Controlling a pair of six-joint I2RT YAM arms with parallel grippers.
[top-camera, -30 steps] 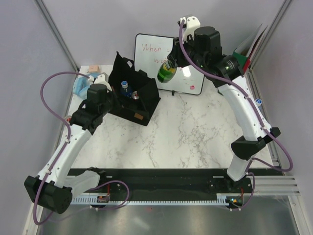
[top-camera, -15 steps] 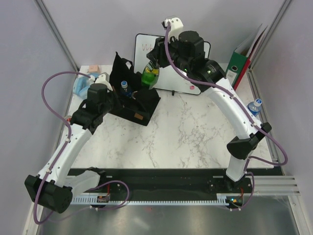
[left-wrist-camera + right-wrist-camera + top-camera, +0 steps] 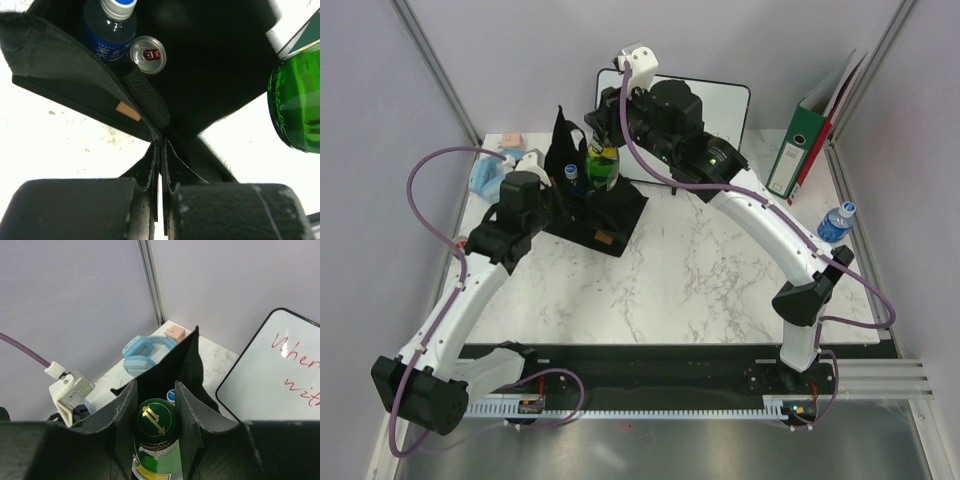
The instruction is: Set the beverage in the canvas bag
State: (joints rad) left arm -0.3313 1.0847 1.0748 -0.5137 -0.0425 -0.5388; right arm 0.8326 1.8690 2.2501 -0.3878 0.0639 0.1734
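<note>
1. Lower left of the overhead view: the left tool (image 3: 533,193) is pinched narrow on a fold of black fabric at the near rim of the canvas bag (image 3: 612,222). Its fingers (image 3: 75,210) are pressed almost together with the cloth between them, holding the mouth open.
2. Just beyond, left of centre, the canvas bag stands on the marble worktop (image 3: 720,270) with its mouth up. In the left wrist view, a blue-labelled bottle (image 3: 107,35) and a can (image 3: 147,54) crowd the upper left of the interior. The dark floor to their right is free.
3. Above the bag's far right side hangs the beverage, a green bottle (image 3: 603,165), upright with its long axis vertical and its cap on top. In the left wrist view it looms at the right edge of the frame, higher than the free space and to its right. Whether its bottom has dipped below the rim cannot be told.
4. The right tool (image 3: 154,407) grips the green bottle at the neck, one finger on either side just below the gold-marked cap. Only this arm carries the drink. The coming move looks like a straight descent, eased slightly toward the free side so the base misses both the rim and the can.
5. Farthest back, a whiteboard (image 3: 725,100) leans at upper centre. Blue headphones (image 3: 142,352) lie beyond the bag at the worktop's far left corner.
</note>
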